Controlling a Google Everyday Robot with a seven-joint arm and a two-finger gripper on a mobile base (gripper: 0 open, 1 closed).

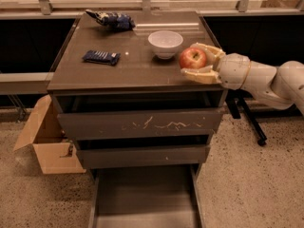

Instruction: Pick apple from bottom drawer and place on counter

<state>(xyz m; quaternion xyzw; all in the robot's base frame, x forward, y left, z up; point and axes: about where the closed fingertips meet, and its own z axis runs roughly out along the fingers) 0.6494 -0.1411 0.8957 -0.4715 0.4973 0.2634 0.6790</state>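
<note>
Apple (193, 58) sits between the two pale fingers of the hand (196, 61), which is closed around it from the right, over the front right corner of the table (133, 68). The lower finger lies at the table's edge; whether the fruit already touches the surface I cannot tell. The bottom drawer (142, 201) stands pulled out and its visible floor is bare, so the pick looks done and the placing step is in hand. The next move, as I judge it, calls for lowering the apple until it rests flat, a little inward from the edge so it cannot roll off, then parting the fingers and drawing the hand back to the right without nudging it.

From the left, an open cardboard box (45, 141) stands on the speckled floor (247, 175) beside the cabinet. On the glossy brown table lie a dark flat packet (100, 57) near the left side and a crumpled blue bag (111, 19) at the back. Below, the scratched top drawer front (142, 124) and the plain middle front (142, 156) are both partly open. A white bowl (165, 43) stands just left of the apple, close but apart from it. The white arm (266, 77) reaches in from the right, above a black wheeled leg (247, 120). A window ledge (28, 1) runs along the back.
</note>
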